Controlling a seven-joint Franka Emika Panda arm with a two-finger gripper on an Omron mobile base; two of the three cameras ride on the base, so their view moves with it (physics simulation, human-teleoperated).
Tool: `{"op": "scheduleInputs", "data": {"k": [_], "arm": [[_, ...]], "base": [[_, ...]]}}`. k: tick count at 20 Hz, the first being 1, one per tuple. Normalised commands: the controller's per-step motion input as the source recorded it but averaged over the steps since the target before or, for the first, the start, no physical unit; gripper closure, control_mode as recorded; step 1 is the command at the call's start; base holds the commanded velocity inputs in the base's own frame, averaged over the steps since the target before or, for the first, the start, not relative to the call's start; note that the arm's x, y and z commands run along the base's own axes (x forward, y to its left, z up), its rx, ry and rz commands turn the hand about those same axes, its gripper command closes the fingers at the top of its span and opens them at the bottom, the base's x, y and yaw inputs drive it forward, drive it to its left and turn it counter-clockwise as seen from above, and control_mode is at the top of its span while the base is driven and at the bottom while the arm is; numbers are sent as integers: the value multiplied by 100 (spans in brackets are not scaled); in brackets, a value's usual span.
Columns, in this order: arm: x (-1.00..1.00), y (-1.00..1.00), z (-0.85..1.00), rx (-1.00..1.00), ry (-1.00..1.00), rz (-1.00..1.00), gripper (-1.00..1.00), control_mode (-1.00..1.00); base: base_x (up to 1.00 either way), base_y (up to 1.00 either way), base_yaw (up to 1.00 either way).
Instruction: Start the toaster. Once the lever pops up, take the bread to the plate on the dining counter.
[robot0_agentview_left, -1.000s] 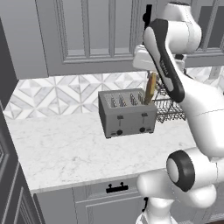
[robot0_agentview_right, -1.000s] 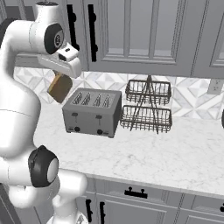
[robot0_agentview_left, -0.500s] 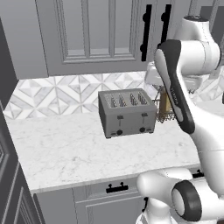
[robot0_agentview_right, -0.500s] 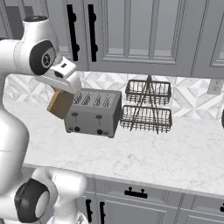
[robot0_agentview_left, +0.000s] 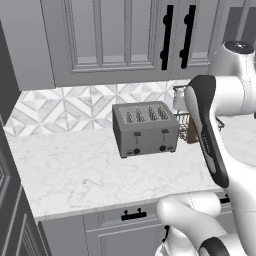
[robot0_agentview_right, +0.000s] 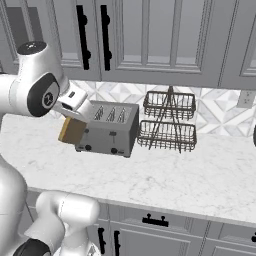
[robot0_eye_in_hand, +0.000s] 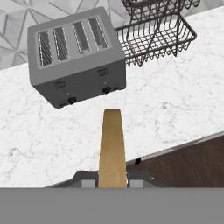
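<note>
In the left base view the gripper itself was hidden behind the white forearm, and only a sliver of the bread (robot0_agentview_left: 192, 134) could be made out beside the wire basket rack (robot0_agentview_left: 183, 111). In the hand view the fingertips were cut off at the bottom edge, so that the slice (robot0_eye_in_hand: 112, 148) was seen edge-on, rising from between them. In the right base view the gripper (robot0_agentview_right: 75, 121) was seen closed on the bread (robot0_agentview_right: 72, 131), its jaws narrowed to the thickness of the slice, which was held in the air just left of the toaster (robot0_agentview_right: 108, 129) and above the marble worktop (robot0_agentview_right: 165, 172).

The toaster (robot0_agentview_left: 145, 129) stood on the worktop with all four slots empty; its knobs and slider tabs were small and hard to read.

Compared with a second earlier, only the arm had shifted in both base views, so the base had not been moved. Relative to the toaster, the bread had been lowered from above its top to about body height, and the grip had been kept unchanged. The plate and dining counter could not be located.
</note>
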Motion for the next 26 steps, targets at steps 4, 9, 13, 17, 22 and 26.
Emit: {"op": "scheduleInputs", "data": {"k": [4, 9, 13, 17, 22, 26], "arm": [[-18, -3, 0, 0, 0, 0, 100, 100], [0, 0, 0, 0, 0, 0, 100, 100], [0, 0, 0, 0, 0, 0, 100, 100], [0, 0, 0, 0, 0, 0, 100, 100], [0, 0, 0, 0, 0, 0, 100, 100], [0, 0, 0, 0, 0, 0, 100, 100]], "base": [[-47, 0, 0], [-99, -28, -9], [-13, -73, -58], [0, -67, -79], [0, -69, -78], [1, -74, -73]]}}
